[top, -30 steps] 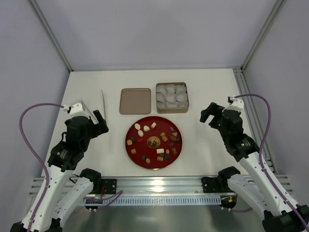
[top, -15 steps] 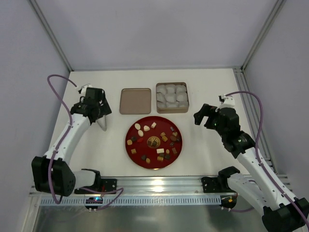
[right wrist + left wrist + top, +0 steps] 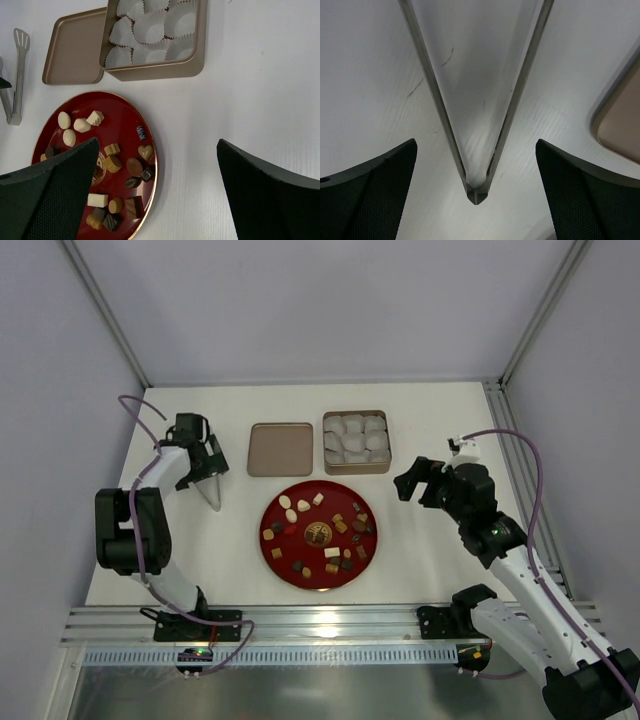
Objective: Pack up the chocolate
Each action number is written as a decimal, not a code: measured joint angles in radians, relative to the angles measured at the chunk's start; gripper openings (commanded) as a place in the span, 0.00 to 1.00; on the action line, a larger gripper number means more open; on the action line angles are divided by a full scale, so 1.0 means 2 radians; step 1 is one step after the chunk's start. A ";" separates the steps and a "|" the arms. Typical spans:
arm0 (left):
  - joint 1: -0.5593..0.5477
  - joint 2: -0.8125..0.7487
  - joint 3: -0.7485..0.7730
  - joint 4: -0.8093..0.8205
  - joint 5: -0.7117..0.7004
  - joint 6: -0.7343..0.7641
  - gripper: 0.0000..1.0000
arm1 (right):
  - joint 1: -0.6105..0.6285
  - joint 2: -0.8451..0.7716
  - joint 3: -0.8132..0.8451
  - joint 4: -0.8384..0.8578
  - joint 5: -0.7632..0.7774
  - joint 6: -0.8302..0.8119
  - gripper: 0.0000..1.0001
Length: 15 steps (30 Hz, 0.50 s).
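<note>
Several chocolates (image 3: 340, 525), dark, tan and cream, lie scattered on a red plate (image 3: 330, 510) at the table's middle. They also show in the right wrist view (image 3: 134, 166) on the plate (image 3: 120, 117). My left gripper (image 3: 205, 465) is open low over the table, its fingers (image 3: 375, 192) on either side of the hinge end of metal tongs (image 3: 477, 187). My right gripper (image 3: 418, 480) is open and empty, hovering right of the plate. In its own view (image 3: 157, 145) it hangs over the plate's right rim.
A gold tin (image 3: 356, 442) lined with white paper cups stands behind the plate, its lid (image 3: 280, 448) lying beside it on the left. The tongs (image 3: 214, 496) lie left of the lid. In the right wrist view the tin (image 3: 155, 70), lid (image 3: 75, 47) and tongs (image 3: 17, 75) show.
My left gripper has come down low over the tongs. My right gripper has shifted a little left, towards the plate.
</note>
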 measured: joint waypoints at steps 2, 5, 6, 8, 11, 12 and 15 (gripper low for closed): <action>0.011 0.013 0.001 0.004 0.006 0.002 0.97 | 0.000 0.000 -0.003 0.002 -0.003 0.000 1.00; 0.021 0.036 0.009 0.008 0.010 0.003 0.94 | 0.000 0.000 -0.013 0.006 -0.006 0.000 1.00; 0.021 0.045 0.013 0.009 0.011 0.003 0.93 | 0.000 0.000 -0.016 0.006 -0.008 0.000 1.00; 0.021 0.061 0.019 0.013 0.012 0.004 0.91 | 0.000 0.000 -0.022 0.007 -0.014 0.001 1.00; 0.021 0.080 0.023 0.015 0.014 0.005 0.87 | 0.000 0.000 -0.028 0.009 -0.022 0.002 1.00; 0.021 0.084 0.023 0.015 0.014 0.005 0.86 | 0.000 0.000 -0.029 0.010 -0.023 0.002 1.00; 0.021 0.092 0.025 0.017 0.016 0.005 0.82 | 0.000 0.000 -0.030 0.012 -0.026 0.002 1.00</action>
